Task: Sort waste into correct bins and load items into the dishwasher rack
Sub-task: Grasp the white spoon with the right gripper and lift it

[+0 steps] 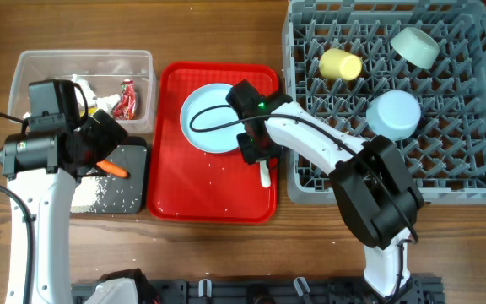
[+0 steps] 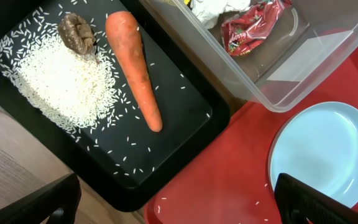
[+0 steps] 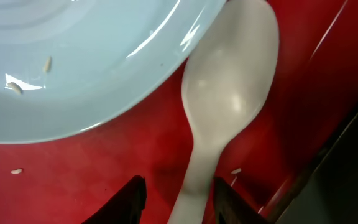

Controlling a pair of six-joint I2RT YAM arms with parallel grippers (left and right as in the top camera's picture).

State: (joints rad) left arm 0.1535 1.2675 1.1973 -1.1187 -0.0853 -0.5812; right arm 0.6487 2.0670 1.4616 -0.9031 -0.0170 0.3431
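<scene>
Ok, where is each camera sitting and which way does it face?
Overhead: fixed above the table, looking straight down on red tray, clear tub, black tray and rack; left arm and right arm show.
Left wrist: on the left arm, looking down at carrot and rice in the black tray; left tool, open, at the bottom edge.
Right wrist: on the right arm, close over the spoon; right tool straddles its handle.
Shared: the light-blue plate is in all three.
</scene>
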